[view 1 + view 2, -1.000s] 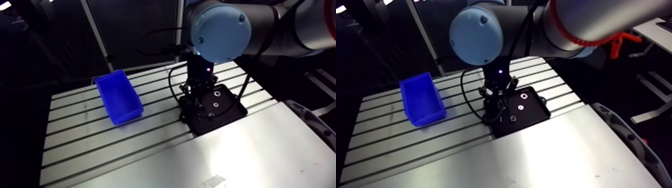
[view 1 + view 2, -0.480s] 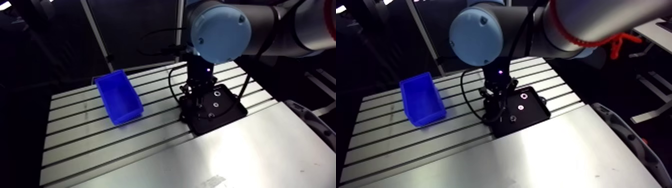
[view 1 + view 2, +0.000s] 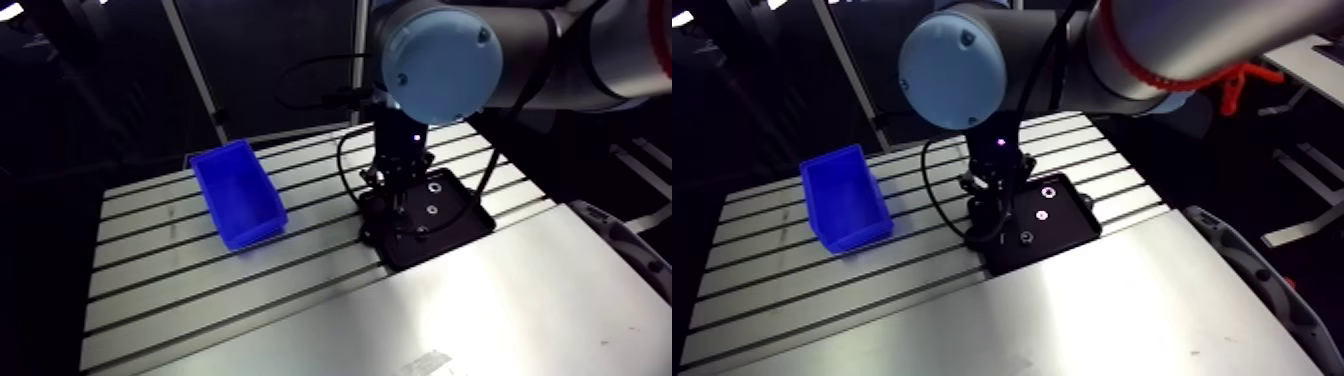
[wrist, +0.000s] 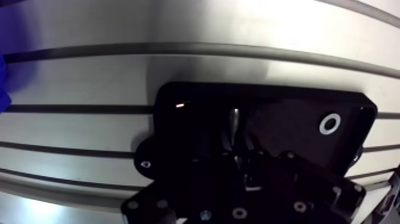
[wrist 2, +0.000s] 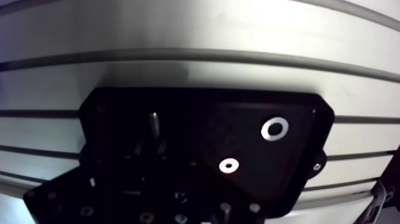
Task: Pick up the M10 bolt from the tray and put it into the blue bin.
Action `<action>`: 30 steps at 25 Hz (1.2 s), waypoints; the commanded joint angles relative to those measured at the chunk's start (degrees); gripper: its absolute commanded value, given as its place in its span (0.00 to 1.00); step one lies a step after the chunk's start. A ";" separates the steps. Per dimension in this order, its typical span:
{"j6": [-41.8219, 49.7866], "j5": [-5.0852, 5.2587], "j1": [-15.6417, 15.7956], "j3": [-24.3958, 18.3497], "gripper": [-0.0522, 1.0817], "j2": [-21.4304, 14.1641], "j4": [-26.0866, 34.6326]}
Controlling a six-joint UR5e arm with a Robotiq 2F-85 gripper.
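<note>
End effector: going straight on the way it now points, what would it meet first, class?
Probably the bolt lying in the black tray just below the end effector; it is dark there, so possibly the tray's floor instead.

A black round-cornered tray [image 5: 202, 116] lies on the slotted aluminium counter [image 5: 238, 30]. In the tray, a larger shiny metal ring [image 5: 274, 128] and a smaller shiny metal ring [image 5: 227, 166] sit near each other. A slim grey metal bolt [image 5: 155, 122] shows just ahead of the dark gripper [image 5: 156, 149].
</note>
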 commanded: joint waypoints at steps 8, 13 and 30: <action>-0.26 0.49 0.01 -1.32 0.91 -0.74 1.06; -0.26 0.49 0.18 -2.20 0.94 -2.24 3.52; -7.12 1.02 0.45 -8.00 0.97 -9.97 21.01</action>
